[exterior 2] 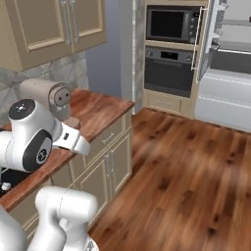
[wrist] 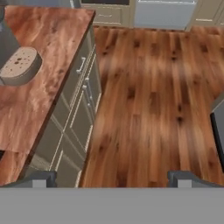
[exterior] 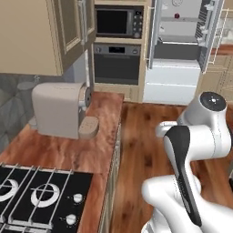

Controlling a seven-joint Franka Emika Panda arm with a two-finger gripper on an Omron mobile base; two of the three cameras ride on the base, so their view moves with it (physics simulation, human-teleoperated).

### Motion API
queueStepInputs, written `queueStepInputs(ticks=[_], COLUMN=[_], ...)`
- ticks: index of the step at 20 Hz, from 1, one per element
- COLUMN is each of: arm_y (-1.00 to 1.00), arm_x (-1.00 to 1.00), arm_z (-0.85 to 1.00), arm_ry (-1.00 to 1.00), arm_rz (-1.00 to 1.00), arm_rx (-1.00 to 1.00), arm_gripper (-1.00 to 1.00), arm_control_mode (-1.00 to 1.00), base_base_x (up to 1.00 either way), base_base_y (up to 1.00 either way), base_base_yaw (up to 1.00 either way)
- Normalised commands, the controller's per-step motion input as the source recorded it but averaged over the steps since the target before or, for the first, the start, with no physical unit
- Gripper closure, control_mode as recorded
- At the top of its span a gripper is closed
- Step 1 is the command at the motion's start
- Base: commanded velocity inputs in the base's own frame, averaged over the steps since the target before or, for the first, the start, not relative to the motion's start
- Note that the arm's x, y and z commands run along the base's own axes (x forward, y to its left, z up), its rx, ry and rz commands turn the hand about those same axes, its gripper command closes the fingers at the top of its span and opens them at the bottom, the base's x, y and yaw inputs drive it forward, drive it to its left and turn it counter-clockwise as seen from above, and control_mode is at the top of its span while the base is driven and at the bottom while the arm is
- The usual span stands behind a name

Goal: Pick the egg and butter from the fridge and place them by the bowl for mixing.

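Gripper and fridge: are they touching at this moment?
Apart. In the hand view the open gripper hangs over bare wood floor, its fingertips spread wide; the fridge sits far across that floor at the frame's top.

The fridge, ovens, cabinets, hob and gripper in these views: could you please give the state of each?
fridge: upper doors open, lower drawer shut
ovens: both shut
wall cabinet: shut
counter cabinets: shut
hob: no flame, no pan
gripper: open, holding nothing, above the floor
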Motion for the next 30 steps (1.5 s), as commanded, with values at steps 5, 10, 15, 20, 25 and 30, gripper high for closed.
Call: queueStepInputs(ticks=[5, 10, 15, 20, 25, 30], arm_y=[0.0, 0.0, 0.0, 0.0, 0.0, 0.0], arm_x=[0.0, 0.0, 0.0, 0.0, 0.0, 0.0], arm_z=[0.0, 0.0, 0.0, 0.0, 0.0, 0.0], arm_ry=[0.0, 0.0, 0.0, 0.0, 0.0, 0.0], arm_rz=[0.0, 0.0, 0.0, 0.0, 0.0, 0.0], arm_rx=[0.0, 0.0, 0.0, 0.0, 0.0, 0.0], arm_gripper=[-1.0, -1.0, -1.0, -1.0, -1.0, -1.0], arm_control_mode=[1.0, 1.0, 1.0, 1.0, 1.0, 1.0], base_base_x=[0.53, 0.41, 0.39, 0.47, 0.68, 0.67], base_base_y=[-0.29, -0.21, -0.17, -0.15, -0.17, -0.18], base_base_yaw=[-0.1, -0.26, -0.31, -0.25, -0.03, -0.02])
